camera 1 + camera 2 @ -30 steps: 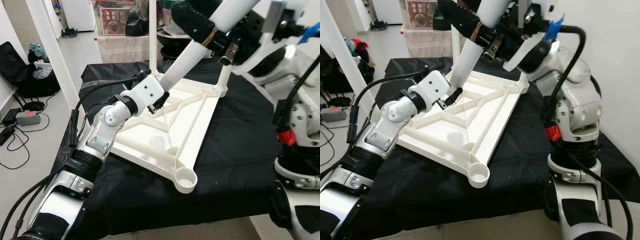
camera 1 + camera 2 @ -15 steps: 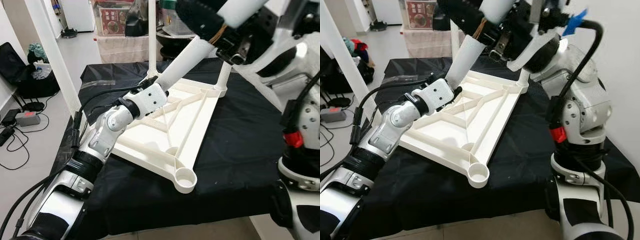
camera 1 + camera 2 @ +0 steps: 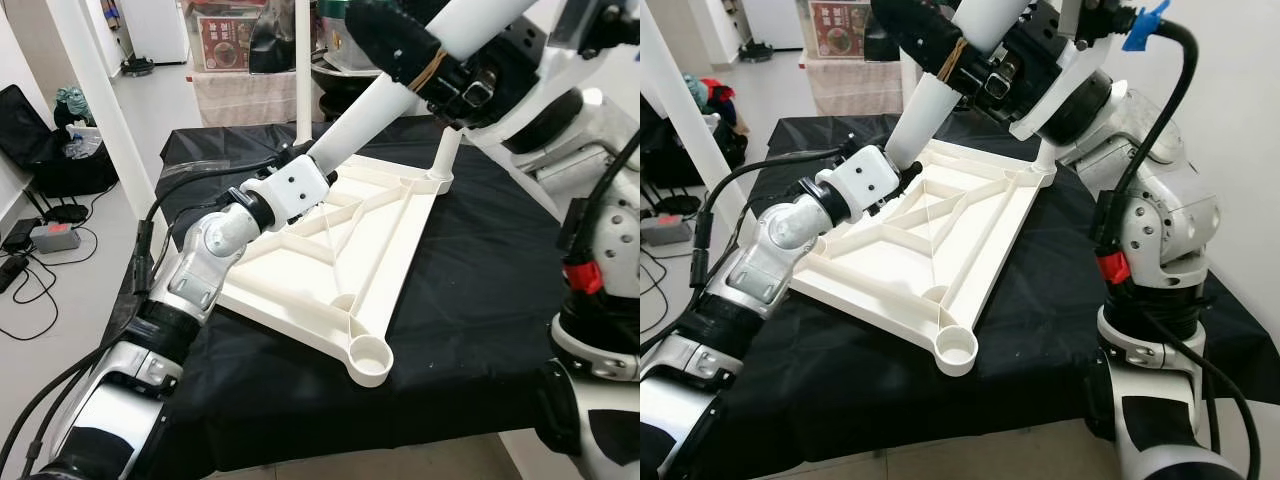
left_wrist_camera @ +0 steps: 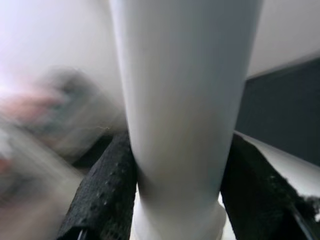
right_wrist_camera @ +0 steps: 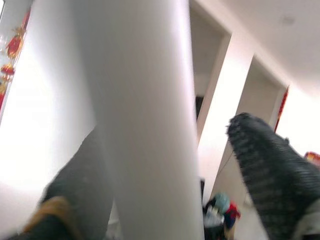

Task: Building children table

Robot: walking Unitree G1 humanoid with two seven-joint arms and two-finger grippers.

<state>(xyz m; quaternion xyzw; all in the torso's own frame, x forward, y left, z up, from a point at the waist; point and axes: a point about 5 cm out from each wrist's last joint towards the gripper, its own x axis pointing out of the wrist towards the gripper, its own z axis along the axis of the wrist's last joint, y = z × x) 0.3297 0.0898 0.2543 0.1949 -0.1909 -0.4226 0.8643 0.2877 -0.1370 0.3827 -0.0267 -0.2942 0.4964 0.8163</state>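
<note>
The white table top [image 3: 395, 235] lies upside down on a black-covered table [image 3: 480, 300]. A long white table leg [image 3: 360, 125] slants up from my left gripper. My left gripper [image 3: 305, 160] is shut on the leg's lower end; both black fingers [image 4: 102, 192] press its sides. My right gripper [image 3: 440, 75] straddles the leg higher up. There one finger lies along the leg [image 5: 145, 125], while the other finger [image 5: 272, 165] stands off it with a gap. Two more legs stand upright at the far corners [image 3: 446, 155].
An empty round leg socket [image 3: 371, 356] sits at the frame's near corner, close to the table's front edge. A white pillar [image 3: 95, 95] rises at the left, with bags and cables on the floor beyond it. Boxes and clutter stand behind the table.
My left gripper has shut on the leg's lower end. The right arm has shifted slightly, changing the leg's tilt.
</note>
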